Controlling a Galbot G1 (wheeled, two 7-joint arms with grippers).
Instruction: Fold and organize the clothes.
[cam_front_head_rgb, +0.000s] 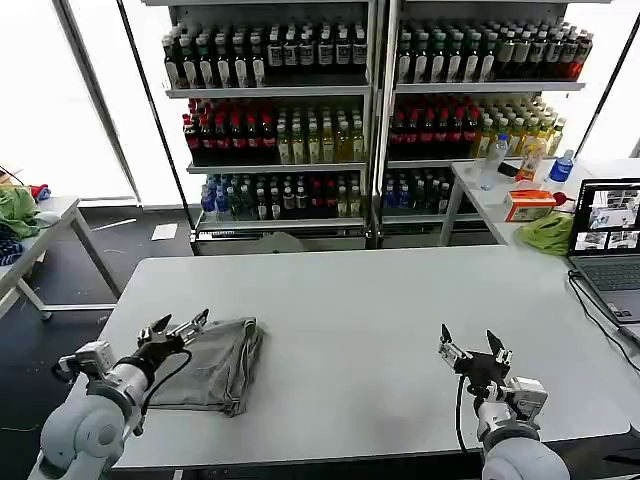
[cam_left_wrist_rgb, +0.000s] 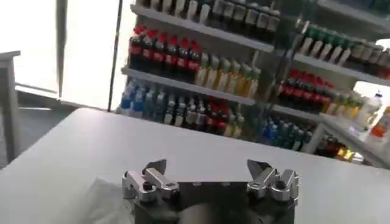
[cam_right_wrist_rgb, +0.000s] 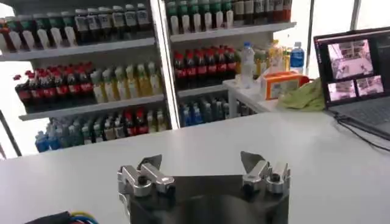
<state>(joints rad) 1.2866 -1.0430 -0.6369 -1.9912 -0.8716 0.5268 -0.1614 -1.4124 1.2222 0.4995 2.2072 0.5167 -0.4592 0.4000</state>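
Shirt: a light grey cotton T-shirt (cam_front_head_rgb: 215, 365), folded down into a compact, roughly square bundle, edges a bit rumpled, a few creases running along its length.
Where it sits: flat on the long white table (cam_front_head_rgb: 360, 300), over on the robot's left side, close to the near edge.
Left gripper (cam_front_head_rgb: 182, 329): jaws spread wide, nothing between them, poised well above the shirt; the tips do not touch the cloth.
Left wrist view: the same left gripper (cam_left_wrist_rgb: 207, 165), both fingers apart and empty, with a pale corner of the shirt (cam_left_wrist_rgb: 100, 201) showing just beneath one side.
Right gripper (cam_front_head_rgb: 470, 344): also wide open and empty, sitting over bare tabletop on the robot's right, well apart from the shirt.
Right wrist view: right gripper (cam_right_wrist_rgb: 201, 161) with its fingers parted, white table beyond them.
Background: tall shelving full of bottled drinks (cam_front_head_rgb: 300, 110), an open grey laptop (cam_front_head_rgb: 608, 250) at the table's right end, a bright green cloth (cam_front_head_rgb: 548, 232) beside it.
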